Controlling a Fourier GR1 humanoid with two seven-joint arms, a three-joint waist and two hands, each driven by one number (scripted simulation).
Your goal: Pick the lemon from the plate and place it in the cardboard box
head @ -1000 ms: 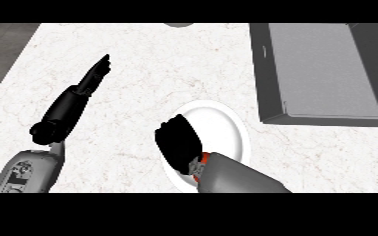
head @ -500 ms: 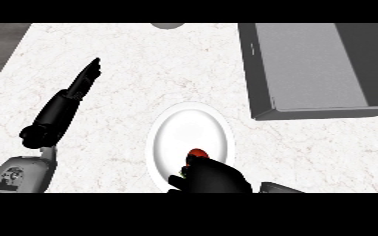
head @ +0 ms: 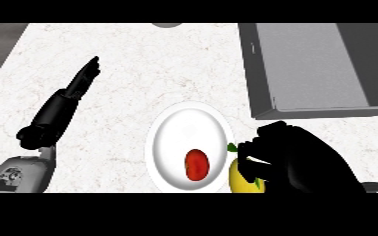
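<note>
Right hand (head: 299, 160) fingers (head: 260, 156) curled round lemon (head: 241, 179), just right of plate (head: 173, 130). Red item (head: 196, 164) on plate. Left hand (head: 70, 97) open, fingers straight, far left. Box (head: 310, 70) far right.

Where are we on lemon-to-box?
Done: the lemon is off the plate, beside its right rim, with the right robot hand curled round it. A red item remains on the plate. In hand: the carry. Left: moving to the box up right and releasing inside. Left robot hand rests open at left.
</note>
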